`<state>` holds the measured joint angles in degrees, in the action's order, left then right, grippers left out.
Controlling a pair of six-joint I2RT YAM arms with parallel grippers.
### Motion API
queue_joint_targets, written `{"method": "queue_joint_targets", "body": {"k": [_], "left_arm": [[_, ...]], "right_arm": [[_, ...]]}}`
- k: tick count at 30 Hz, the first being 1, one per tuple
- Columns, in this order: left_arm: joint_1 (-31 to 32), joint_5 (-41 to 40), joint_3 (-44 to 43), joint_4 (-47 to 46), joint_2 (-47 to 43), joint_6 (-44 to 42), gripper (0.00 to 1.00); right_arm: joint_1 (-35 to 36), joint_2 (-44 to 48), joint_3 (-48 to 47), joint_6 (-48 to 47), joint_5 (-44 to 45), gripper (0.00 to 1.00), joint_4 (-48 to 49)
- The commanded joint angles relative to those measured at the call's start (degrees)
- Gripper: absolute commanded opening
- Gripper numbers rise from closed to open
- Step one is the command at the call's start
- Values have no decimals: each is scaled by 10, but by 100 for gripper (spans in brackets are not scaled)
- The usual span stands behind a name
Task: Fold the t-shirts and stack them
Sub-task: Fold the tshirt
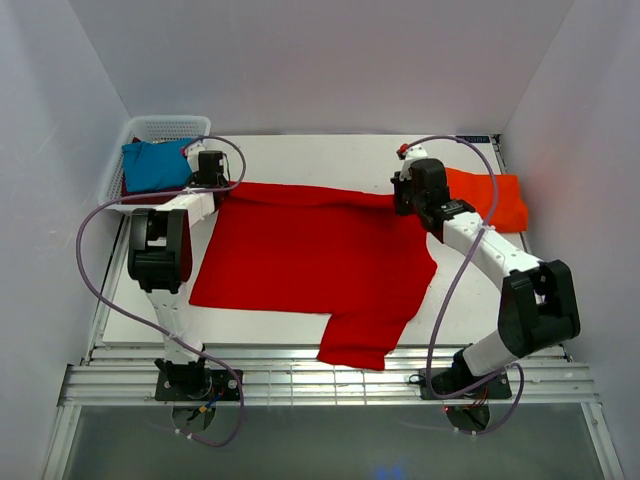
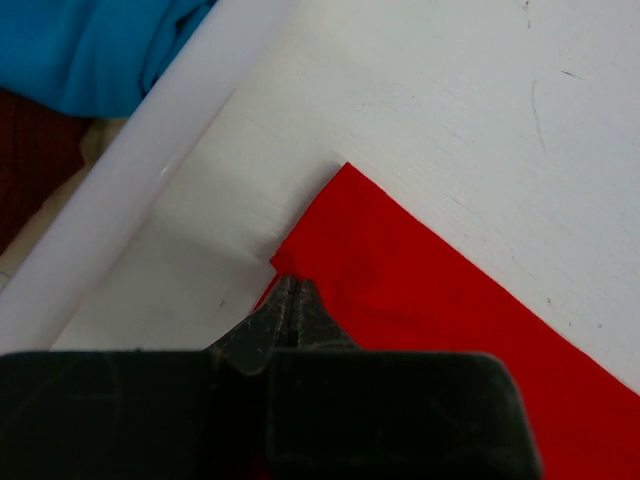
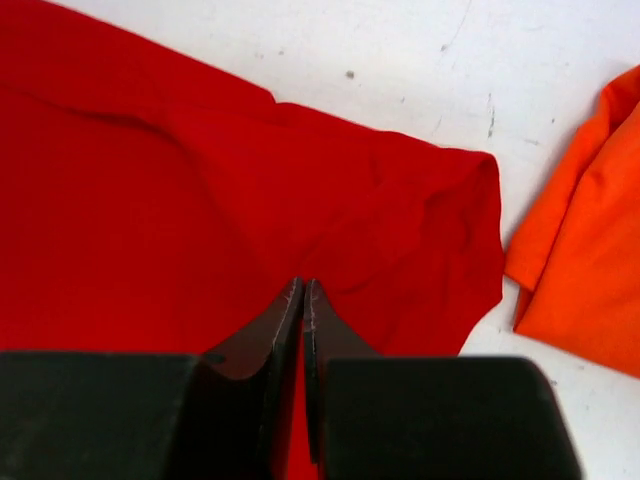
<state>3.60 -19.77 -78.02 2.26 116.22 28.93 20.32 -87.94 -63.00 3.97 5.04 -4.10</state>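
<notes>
A bright red t-shirt [image 1: 310,250] [image 2: 450,300] [image 3: 200,200] lies spread across the table, one sleeve hanging over the near edge. My left gripper [image 1: 213,186] [image 2: 293,280] is shut on its far left corner, right beside the basket. My right gripper [image 1: 400,196] [image 3: 303,283] is shut on its far right corner, with red cloth showing between the fingers. The shirt's far edge runs straight between the two grippers. An orange-red t-shirt [image 1: 490,200] [image 3: 590,260] lies folded at the far right, just past the right gripper.
A white mesh basket [image 1: 165,127] [image 2: 150,150] stands at the far left, holding a teal-blue t-shirt [image 1: 155,165] [image 2: 90,50] over a dark maroon one [image 2: 30,160]. White walls close in the table [image 1: 300,150] on three sides.
</notes>
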Motion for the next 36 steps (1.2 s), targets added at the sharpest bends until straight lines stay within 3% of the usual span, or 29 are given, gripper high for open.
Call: {"method": "queue_joint_targets", "body": {"k": [1,19,23,27,32,36], "left_arm": [[-3,-9,19,-9,-70,2,0],[-1,8,120,22,-119,20,0],[10,-39,131,55,-120,27,0],[15,-90,125,96,-129,52,2],[26,-127,125,97,-169,69,9],[40,-113,96,86,-173,75,9]], "right_arm": [[15,58,25,5,47,8,-7],[28,141,81,28,112,8,-123],[41,136,85,48,104,8,-171],[59,137,84,71,102,34,-219],[68,168,102,64,99,42,-178],[67,123,95,57,138,43,-141]]}}
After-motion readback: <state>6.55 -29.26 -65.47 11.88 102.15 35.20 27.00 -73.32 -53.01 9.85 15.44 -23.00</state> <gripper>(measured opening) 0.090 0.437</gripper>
